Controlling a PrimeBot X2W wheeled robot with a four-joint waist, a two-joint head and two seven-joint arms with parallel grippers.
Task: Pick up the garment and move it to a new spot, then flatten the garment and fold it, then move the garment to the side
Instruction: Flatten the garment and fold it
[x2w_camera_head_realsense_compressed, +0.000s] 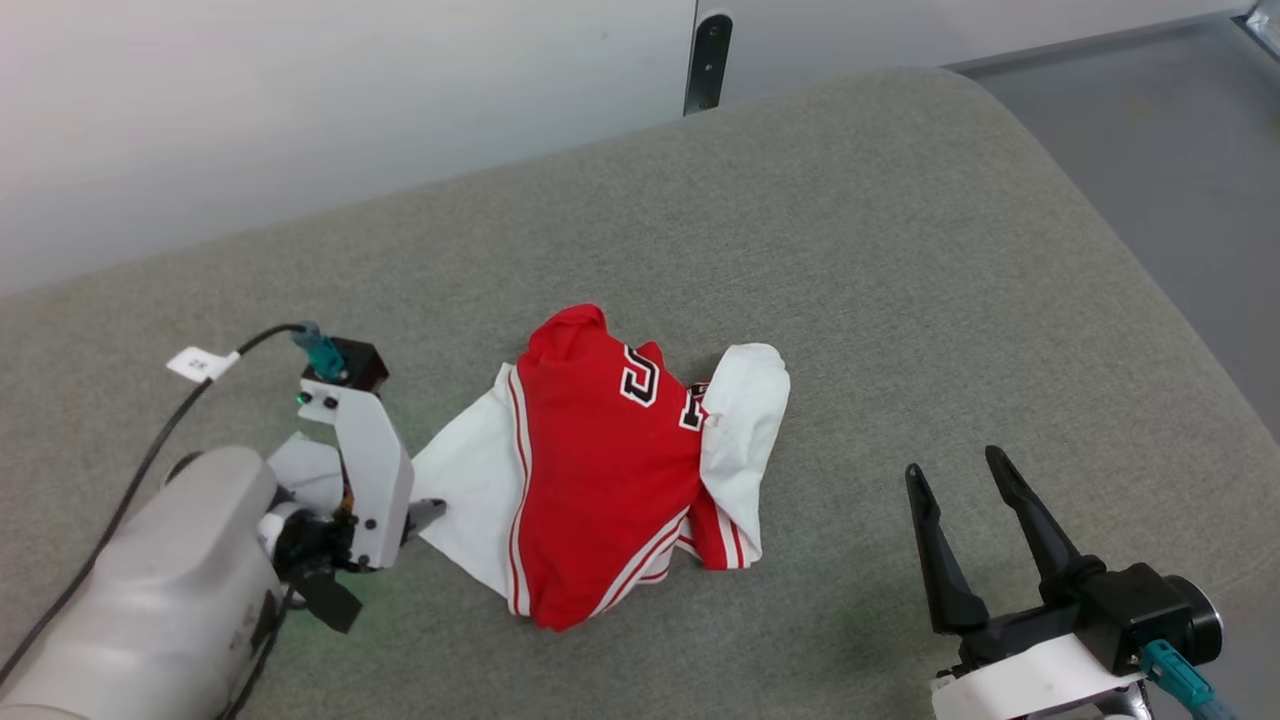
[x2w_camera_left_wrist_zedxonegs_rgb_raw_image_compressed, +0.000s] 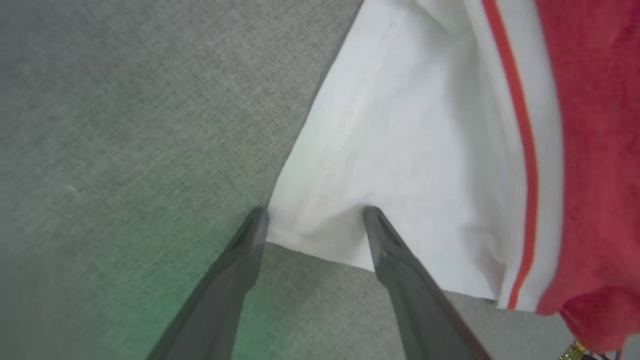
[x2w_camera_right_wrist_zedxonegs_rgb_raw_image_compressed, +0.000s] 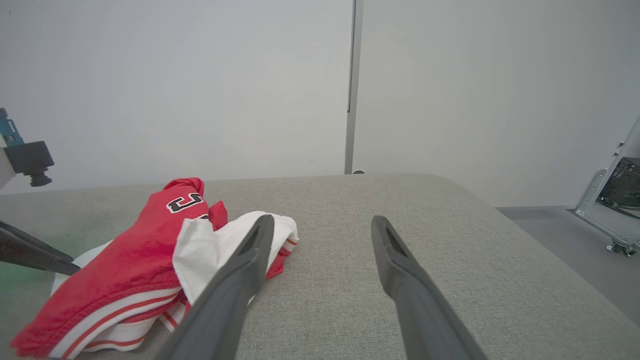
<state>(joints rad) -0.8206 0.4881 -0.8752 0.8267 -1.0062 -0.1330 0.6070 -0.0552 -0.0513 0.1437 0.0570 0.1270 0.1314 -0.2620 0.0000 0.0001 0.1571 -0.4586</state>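
Head view: I see the garment (x2w_camera_head_realsense_compressed: 600, 470) crumpled midway across the grey cushion (x2w_camera_head_realsense_compressed: 900, 250), with a pale wall (x2w_camera_head_realsense_compressed: 300, 100) behind and the floor (x2w_camera_head_realsense_compressed: 1180, 150) off to the right. My right fingers (x2w_camera_head_realsense_compressed: 938, 565) stand wide apart, well clear of the cloth.

Left wrist view: my left fingers (x2w_camera_left_wrist_zedxonegs_rgb_raw_image_compressed: 240, 270) are spread too, tips at the white sleeve's corner, not clamped on it.

Right wrist view: the garment lies left of the fingers.
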